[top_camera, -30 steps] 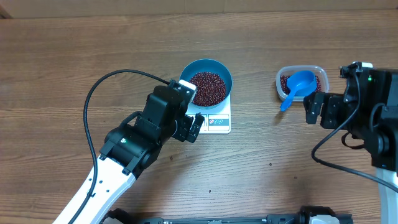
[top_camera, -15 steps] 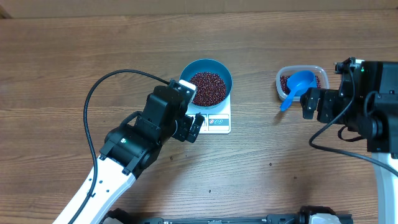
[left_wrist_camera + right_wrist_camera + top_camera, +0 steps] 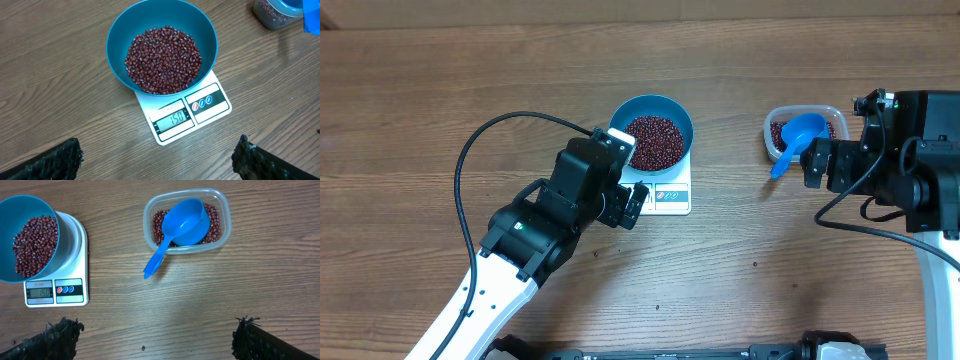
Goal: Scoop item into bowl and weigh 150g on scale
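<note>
Left jaws wide apart, nothing btwn them, tips black and rough-textured at the bottom corners of my wrist view. Right jaws same: spread wide, holding nothing.

Ahead of the left jaws: 1 scale (image 3: 212, 102), flat white square, plastic-looking, display reading 150, w/ 3 small round buttons beside it. On it sits 1 bowl (image 3: 160, 14), round, deep, smooth blue, w/ a heap of beans (image 3: 163, 60) inside, small, glossy, dark red-brown. From overhead my left arm (image 3: 535, 235) covers the scale's left edge.

Ahead of the right jaws, well apart from the scale: 1 clear tub (image 3: 226, 221), rounded rectangle, w/ more beans in the bottom. 1 blue scoop (image 3: 186, 216) lies in it, cup on the beans, handle sticking out over the rim twd the scale side.

Worktop (image 3: 420, 100) is brown wood grain. 1 black cable (image 3: 470, 170) loops off my left arm. A few dark specks near the front edge, too small to ID.
</note>
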